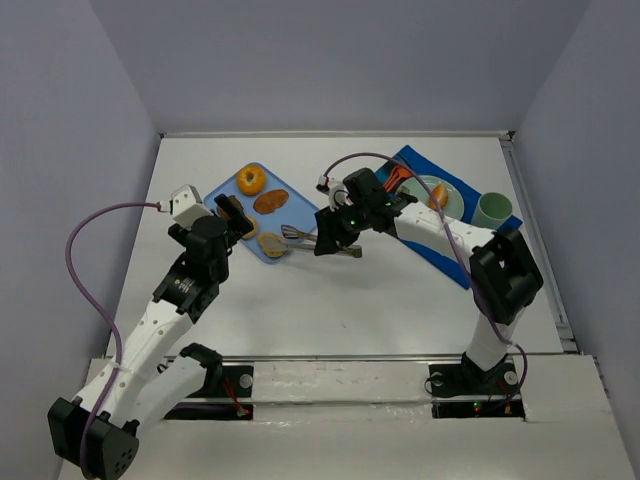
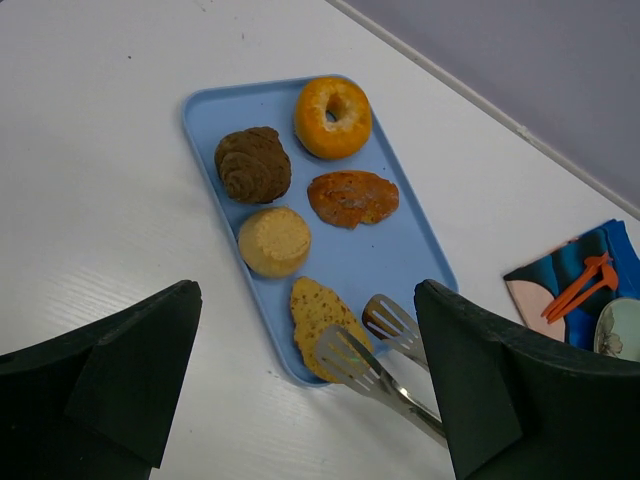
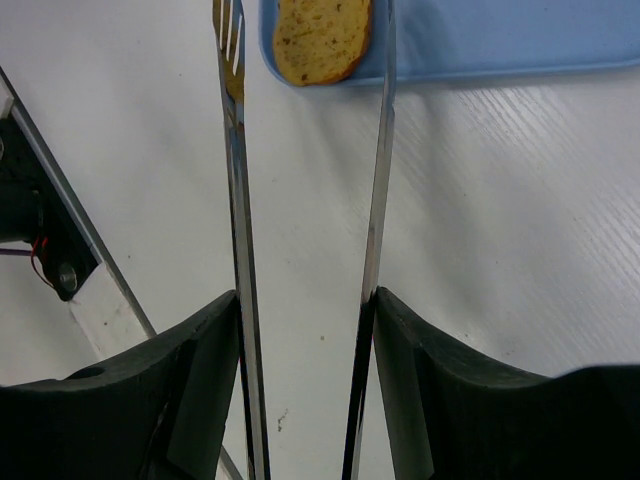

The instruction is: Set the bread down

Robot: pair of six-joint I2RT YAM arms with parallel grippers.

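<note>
A blue tray holds an orange bagel, a dark croissant, a reddish oval bread, a round muffin and a flat speckled bread slice at its near corner. My right gripper holds metal tongs. The tongs' two blades are spread, one over the slice and one beside it. My left gripper hovers open and empty above the tray's left side.
A blue cloth at the back right carries a pale plate, a green cup and orange tongs. Grey walls enclose the white table. The table's front rail shows in the right wrist view.
</note>
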